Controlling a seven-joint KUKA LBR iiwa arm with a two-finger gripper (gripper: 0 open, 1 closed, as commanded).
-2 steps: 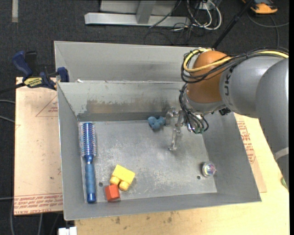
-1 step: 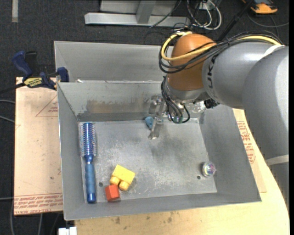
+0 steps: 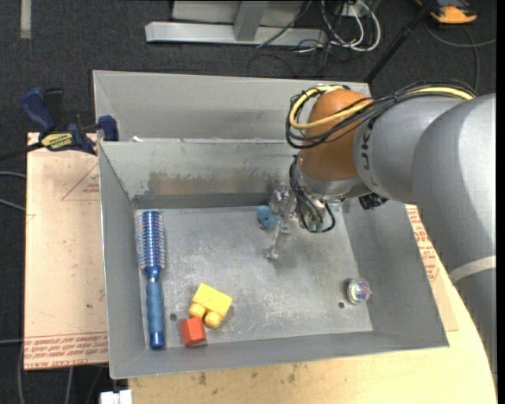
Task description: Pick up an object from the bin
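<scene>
We see the gripper (image 3: 274, 249) low in the grey metal bin (image 3: 118, 252), tip down near the floor, a bit back of the bin's middle. We cannot tell whether it is open or closed; the tip reads as one thin metal shape. The nearest thing is a small blue piece (image 3: 265, 215), just beside the gripper on the view's left, close to the foot of the back wall. We cannot tell if the two touch. The arm (image 3: 442, 166) comes in from the right as a big grey link. It carries an orange wrist cover (image 3: 335, 134) with yellow and black cables looped over it.

The bin floor (image 3: 237, 268) is flat bare grey metal, scuffed, with pale scratches and dull patches all over. The walls slope up and outward, and the back wall has a worn streak.

The other things lie well apart from the gripper:
- A blue hairbrush (image 3: 151, 272) lies along the left wall, bristle head toward the back, handle toward the front.
- A yellow block (image 3: 211, 301) sits front left.
- An orange-red block (image 3: 192, 331) is just beside the yellow block, nearer the front.
- A small shiny round thing (image 3: 357, 291) sits alone, right front.

In the room, dark carpet (image 3: 47, 47) runs round the bin. A bundle of cables (image 3: 347, 24) and a flat metal base (image 3: 237, 31) lie on it behind the bin.
</scene>
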